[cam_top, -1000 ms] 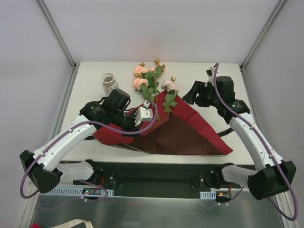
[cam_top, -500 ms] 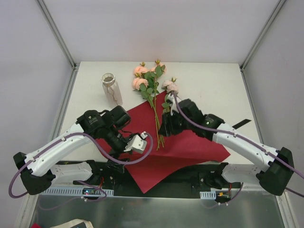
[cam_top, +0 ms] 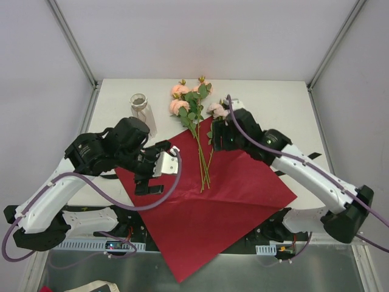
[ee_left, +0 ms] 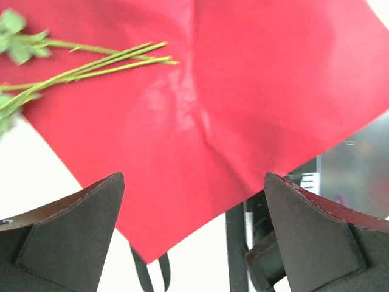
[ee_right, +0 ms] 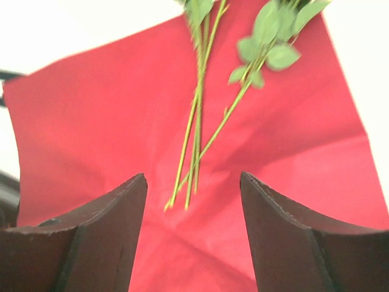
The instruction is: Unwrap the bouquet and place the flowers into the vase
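Vase (cam_top: 141, 104) lower part hidden behind left arm (cam_top: 112, 149); flowers (ee_right: 197, 115) blooms cut off, right wrist view.

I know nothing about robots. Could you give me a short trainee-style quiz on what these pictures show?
1. True or false: the flowers stand in the vase.
2. The red paper is: A) rolled into a cone, B) spread flat, C) crumpled into a ball.
3. Fill in: the left gripper and the right gripper both have jaws ____, holding nothing.
Key: 1 false, they lie flat; 2 B; 3 open.
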